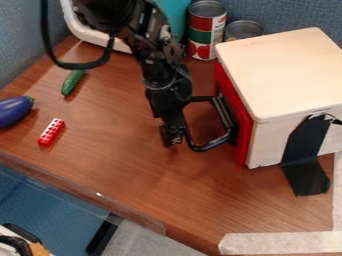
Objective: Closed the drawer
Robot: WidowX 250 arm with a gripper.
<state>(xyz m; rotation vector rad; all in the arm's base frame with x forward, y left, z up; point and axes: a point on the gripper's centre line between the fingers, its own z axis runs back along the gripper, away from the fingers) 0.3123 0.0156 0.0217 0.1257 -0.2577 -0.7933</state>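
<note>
The drawer's red front (235, 112) stands against the left side of a pale wooden box (287, 70), and I see no opening between them. From that front a black handle (212, 145) sticks out to the left. My black gripper (172, 136) hangs low over the table, just left of the handle and overlapping its outer edge in the view; whether they touch I cannot tell. The drawer's inside is hidden.
Black tape (304, 165) holds the box to the table (127, 165). Cans (206, 30) stand behind the arm. A green cucumber (72, 81), a purple eggplant (13, 111) and a red brick (51, 132) lie at the left.
</note>
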